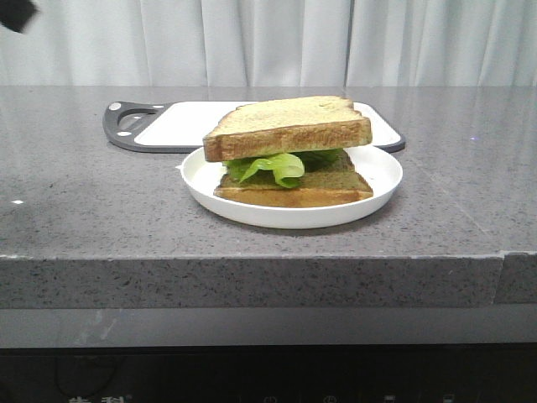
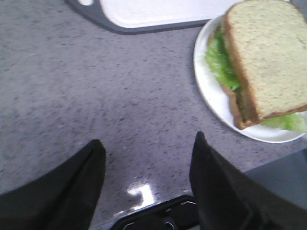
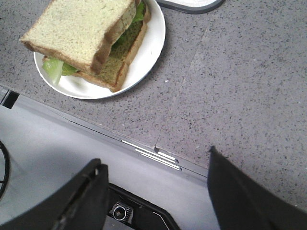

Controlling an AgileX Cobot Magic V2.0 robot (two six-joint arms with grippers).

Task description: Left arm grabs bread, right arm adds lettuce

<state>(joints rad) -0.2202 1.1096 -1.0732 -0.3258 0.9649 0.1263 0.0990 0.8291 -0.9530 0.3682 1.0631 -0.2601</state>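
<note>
The bread (image 1: 289, 126) caps the lettuce (image 1: 273, 166) on the plate (image 1: 377, 172), well clear of both arms' jaws, which gape empty over the surface (image 1: 92, 210), apparently because stacking is complete.

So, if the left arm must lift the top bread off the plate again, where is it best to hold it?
Probably across two opposite crust edges of the top bread, coming from above. It lies roughly flat on the lettuce, and its thick, firm crust sides are exposed all round, clear of the plate rim. The left end effector is open.
</note>
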